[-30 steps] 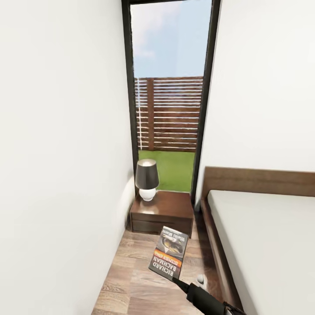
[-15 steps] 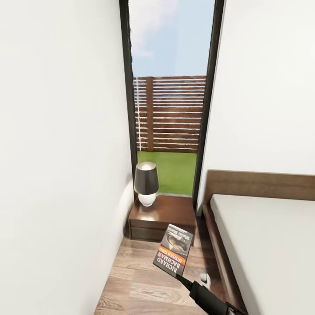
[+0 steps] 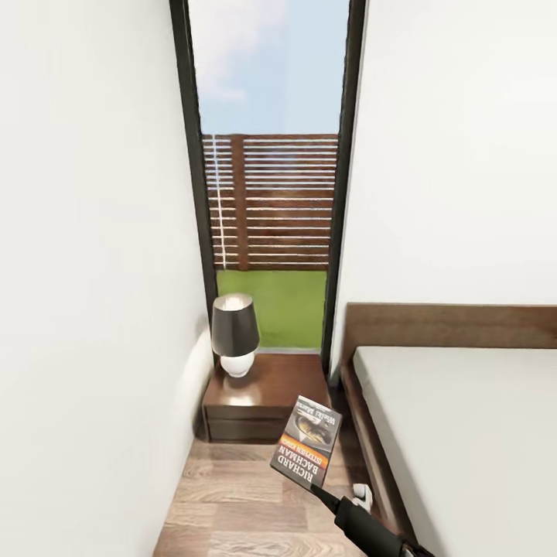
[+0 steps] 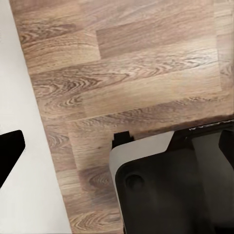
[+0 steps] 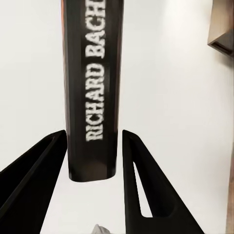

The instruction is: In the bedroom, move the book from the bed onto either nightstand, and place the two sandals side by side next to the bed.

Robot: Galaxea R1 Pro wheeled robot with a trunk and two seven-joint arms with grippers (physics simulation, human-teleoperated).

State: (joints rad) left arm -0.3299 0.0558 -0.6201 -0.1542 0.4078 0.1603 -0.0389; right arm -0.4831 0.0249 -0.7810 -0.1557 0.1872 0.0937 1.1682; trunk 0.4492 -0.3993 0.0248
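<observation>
The right gripper [image 5: 92,161] has its two dark fingers closed on the spine end of the book [image 3: 306,451], which it holds up off the floor in the aisle between the white wall and the bed [image 3: 464,433]. In the head view the book sits at about 6 o'clock, its cover tilted toward the camera with the orange band low. The nightstand [image 3: 267,394] stands just beyond it at roughly 11 o'clock from the book, against the tall window [image 3: 267,193], with the lamp [image 3: 234,333] on the wall-side half of its top. The top's bed-side half looks bare.

The step in hand is carrying the book to the nightstand; the sandals are yet to be dealt with. The next move calls for reaching forward until the book is over that bare patch, lowering it flat, and keeping clear of the lamp shade before letting go.

In the left wrist view a dark tip and part of the robot's body show above the wood floor [image 4: 126,63]; whether the left gripper is wide or narrow I cannot tell.
</observation>
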